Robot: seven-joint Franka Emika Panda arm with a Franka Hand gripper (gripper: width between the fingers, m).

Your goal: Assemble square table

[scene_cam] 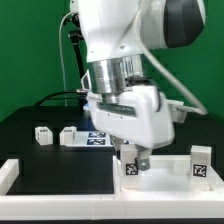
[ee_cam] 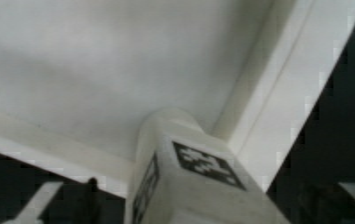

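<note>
My gripper (scene_cam: pixel 131 158) is low at the front of the table, open around a short white leg (scene_cam: pixel 130 168) with a black-white tag, standing upright. The leg's lower end meets the near-left corner of the white square slab (scene_cam: pixel 166 166). A second tagged leg (scene_cam: pixel 201 163) stands on the slab's corner at the exterior view's right. In the wrist view this leg (ee_cam: pixel 200 165) runs from between the fingers (ee_cam: pixel 53 202) out to the slab's broad white face (ee_cam: pixel 103 70). Two loose legs (scene_cam: pixel 43 135) (scene_cam: pixel 68 135) lie at the exterior view's left.
The marker board (scene_cam: pixel 97 139) lies behind my gripper on the black table. A long white rail (scene_cam: pixel 60 198) runs along the front edge and turns up at the exterior view's left corner (scene_cam: pixel 8 172). A green wall is behind.
</note>
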